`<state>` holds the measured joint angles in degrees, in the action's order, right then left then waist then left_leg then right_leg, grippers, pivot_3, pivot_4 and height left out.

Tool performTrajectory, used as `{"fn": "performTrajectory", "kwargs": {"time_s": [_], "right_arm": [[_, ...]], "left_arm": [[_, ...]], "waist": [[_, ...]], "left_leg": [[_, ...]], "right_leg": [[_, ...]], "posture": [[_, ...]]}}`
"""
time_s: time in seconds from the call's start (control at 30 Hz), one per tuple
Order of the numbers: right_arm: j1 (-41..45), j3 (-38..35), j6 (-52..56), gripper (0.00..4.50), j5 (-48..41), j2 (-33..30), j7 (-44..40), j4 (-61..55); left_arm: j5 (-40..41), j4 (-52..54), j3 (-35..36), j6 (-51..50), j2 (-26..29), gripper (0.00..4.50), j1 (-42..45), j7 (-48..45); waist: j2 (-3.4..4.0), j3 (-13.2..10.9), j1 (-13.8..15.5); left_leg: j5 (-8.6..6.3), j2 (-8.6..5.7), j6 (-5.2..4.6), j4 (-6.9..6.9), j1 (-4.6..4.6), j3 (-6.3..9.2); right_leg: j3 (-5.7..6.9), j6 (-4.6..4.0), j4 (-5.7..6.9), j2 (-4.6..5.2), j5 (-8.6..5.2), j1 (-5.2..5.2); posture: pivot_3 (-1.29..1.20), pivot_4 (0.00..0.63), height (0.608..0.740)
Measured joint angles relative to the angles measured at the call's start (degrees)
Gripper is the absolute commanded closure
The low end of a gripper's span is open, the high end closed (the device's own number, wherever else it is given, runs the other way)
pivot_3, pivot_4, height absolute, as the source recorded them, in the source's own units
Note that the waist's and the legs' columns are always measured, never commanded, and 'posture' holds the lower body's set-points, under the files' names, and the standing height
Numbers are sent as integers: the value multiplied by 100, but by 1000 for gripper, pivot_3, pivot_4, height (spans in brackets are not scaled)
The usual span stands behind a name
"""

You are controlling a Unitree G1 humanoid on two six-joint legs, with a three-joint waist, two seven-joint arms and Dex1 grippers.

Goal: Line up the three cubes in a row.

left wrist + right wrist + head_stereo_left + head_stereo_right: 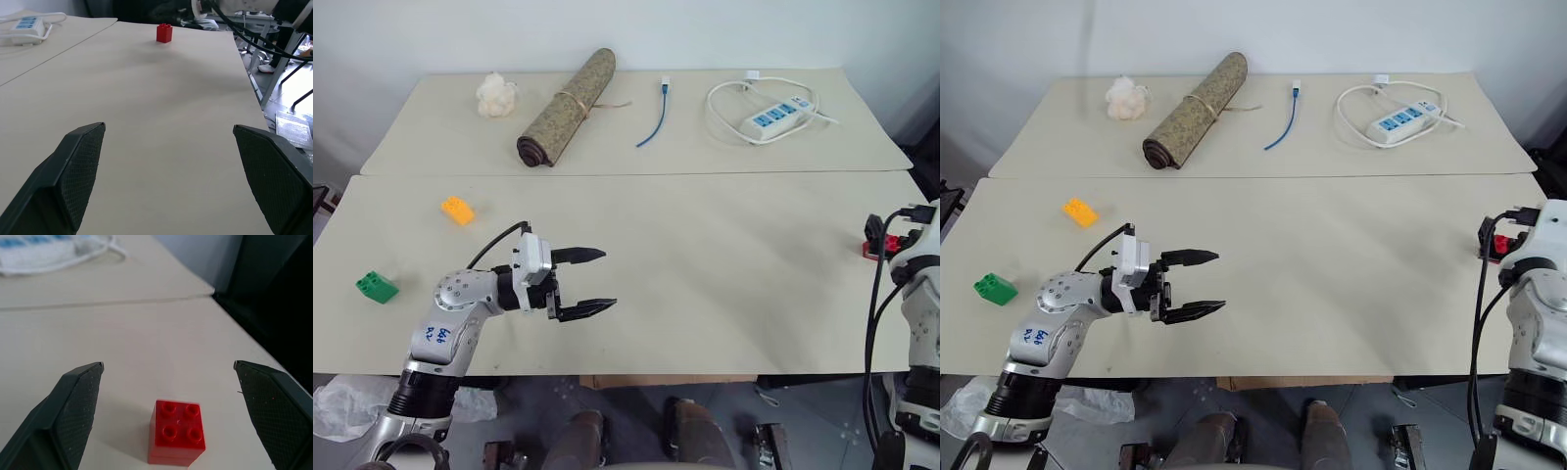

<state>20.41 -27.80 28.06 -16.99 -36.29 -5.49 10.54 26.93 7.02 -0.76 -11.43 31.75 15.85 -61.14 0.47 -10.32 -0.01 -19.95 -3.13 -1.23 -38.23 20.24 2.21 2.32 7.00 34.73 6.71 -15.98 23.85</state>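
While your left gripper [584,283] hovers over the counter [724,255] at lower left of the head view, its jaws stand wide apart with nothing between them. Your right gripper [168,377] also gapes wide, empty, the red cube [177,438] sitting on the counter between its fingers, untouched, at the far right edge. You have the orange-yellow cube [458,210] at left and the green cube [377,287] below it, well apart.
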Motion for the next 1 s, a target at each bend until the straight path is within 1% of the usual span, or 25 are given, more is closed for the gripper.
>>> {"fn": "performTrajectory", "kwargs": {"time_s": [0.23, 0.33, 0.57, 0.67, 0.7, 0.73, 0.83, 0.9, 0.97, 1.0], "right_arm": [[247, 68, -65, 0, 216, -77, -20, 618], [260, 111, -92, 604, 256, -22, -28, 690], [142, 171, -141, 2968, 250, 134, -98, 549], [96, 257, -154, 3008, 127, 159, -458, 298], [92, 320, -180, 3008, 67, 155, -696, 189], [90, 453, -275, 3008, 4, 87, -1114, 103], [103, 1385, -886, 3008, -365, -429, -3390, -539], [316, 2087, -1297, 3008, -525, -714, -4843, -968], [622, 2705, -1449, 3008, -480, -883, -5797, -1050], [702, 2949, -1467, 3008, -442, -923, -6123, -1060]], "left_arm": [[-4, 83, 56, 0, 4, 50, -104, 72], [-12, 101, 56, 1, 1, 0, -103, 123], [-17, 105, 45, 9, -14, 0, -89, 167], [-17, 120, 93, 13, 43, 0, -137, 170], [-17, 123, 107, 12, 63, 0, -159, 174], [-14, 127, 150, 11, 64, 0, -191, 181], [87, 158, 347, 1, 87, 0, -407, 176], [136, 181, 479, 20, 142, 0, -625, 134], [136, 178, 553, 41, 291, 0, -871, 88], [135, 169, 604, 45, 321, 0, -965, 81]], "waist": [[0, 0, -1], [0, 0, -5], [0, 0, 0], [0, 0, -5], [0, 0, -12], [1, -1, -25], [10, -6, -73], [9, -7, -83], [3, -9, -75], [3, -10, -60]], "left_leg": [[0, 0, 0, -6, 1, -1], [0, 0, 0, -5, 0, -1], [0, 0, 0, -6, 1, -1], [0, 1, 0, -5, 0, 0], [0, 3, 1, -5, 0, -1], [0, 3, 1, -4, 0, -2], [-2, 14, 2, 4, -4, -15], [-4, 24, 7, 1, -5, -11], [-5, 23, 7, -5, -4, -7], [-5, 22, 7, -6, -3, -3]], "right_leg": [[1, 2, 1, 0, 1, -2], [1, 2, 1, -1, 1, -1], [1, 2, 1, -1, 1, -1], [1, 2, 1, -2, 1, -1], [1, 2, 1, -4, 1, -1], [1, 2, 0, -6, 1, -1], [21, 3, -2, -16, 2, 3], [37, 3, -7, -22, 2, 0], [40, 2, -8, -16, 2, -2], [38, 1, -11, -13, 3, -3]], "posture": [[0, 150, 740], [0, 150, 740], [0, 150, 740], [0, 150, 740], [0, 150, 740], [0, 150, 740], [0, 150, 740], [0, 150, 740], [0, 150, 740], [0, 150, 740]]}}
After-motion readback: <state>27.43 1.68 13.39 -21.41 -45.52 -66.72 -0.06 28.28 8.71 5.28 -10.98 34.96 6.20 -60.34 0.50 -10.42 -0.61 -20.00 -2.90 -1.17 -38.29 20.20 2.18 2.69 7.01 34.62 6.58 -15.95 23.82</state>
